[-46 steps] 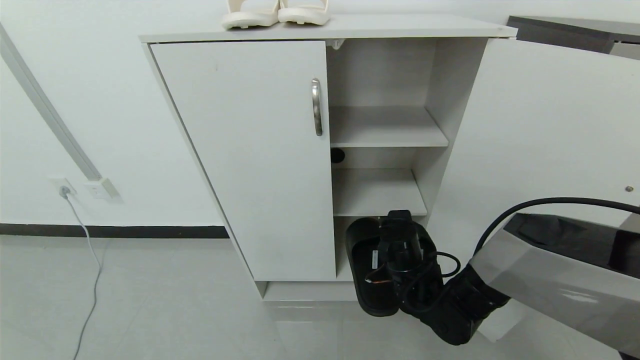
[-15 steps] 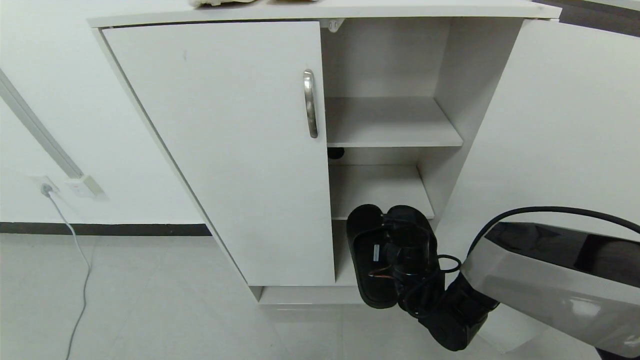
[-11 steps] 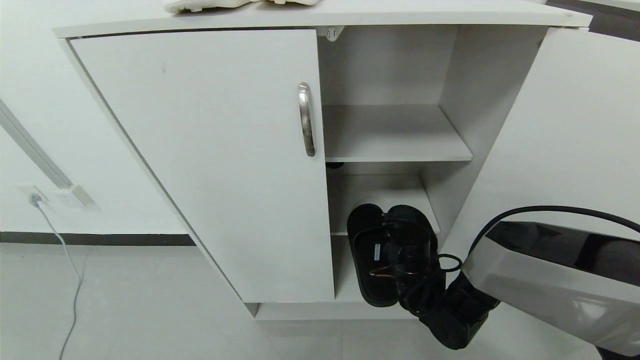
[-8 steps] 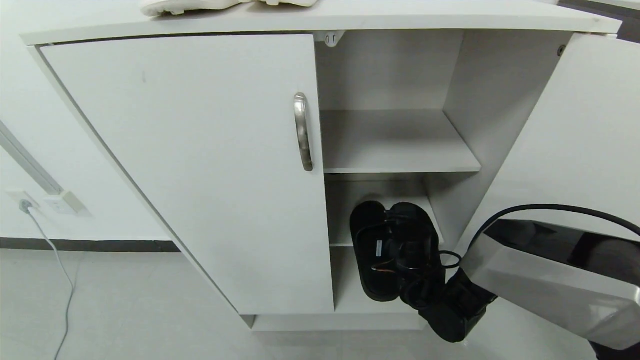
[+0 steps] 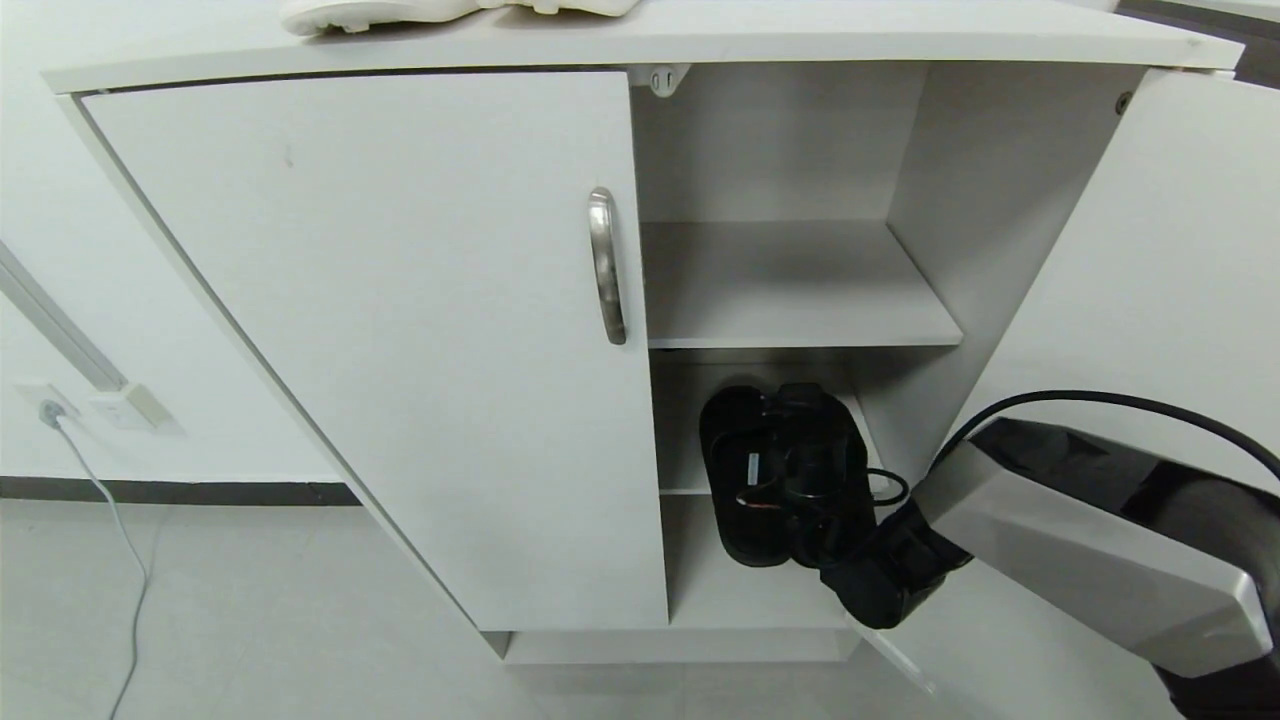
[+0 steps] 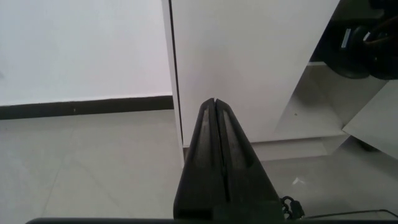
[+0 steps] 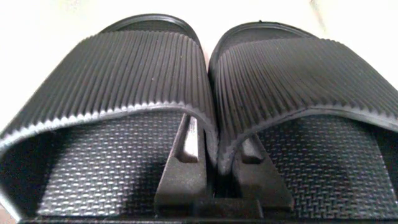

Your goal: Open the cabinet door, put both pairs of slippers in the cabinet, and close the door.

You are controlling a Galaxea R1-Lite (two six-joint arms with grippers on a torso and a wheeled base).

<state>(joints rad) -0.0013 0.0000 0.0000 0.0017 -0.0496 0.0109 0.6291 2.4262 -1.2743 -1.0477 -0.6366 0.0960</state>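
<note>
The white cabinet (image 5: 640, 45) has its left door (image 5: 400, 330) closed and its right door (image 5: 1150, 280) swung open. A pair of black slippers (image 5: 745, 480) hangs at the open side, in front of the middle shelf's edge and above the bottom compartment. My right gripper (image 5: 800, 480) is shut on them. In the right wrist view its fingers (image 7: 186, 162) pinch the touching inner edges of the two ribbed straps (image 7: 124, 74). A cream pair of slippers (image 5: 450, 10) lies on the cabinet top. My left gripper (image 6: 214, 106) is shut, low over the floor, facing the cabinet's lower left corner.
The upper shelf (image 5: 790, 290) is bare. A metal handle (image 5: 603, 265) runs down the closed door's edge. A wall socket (image 5: 45, 410) with a hanging cable (image 5: 120, 560) is on the left, above grey floor tiles (image 5: 250, 640).
The head camera has come closer to the cabinet. In the last half second my right gripper carried the black slippers up and further into the opening.
</note>
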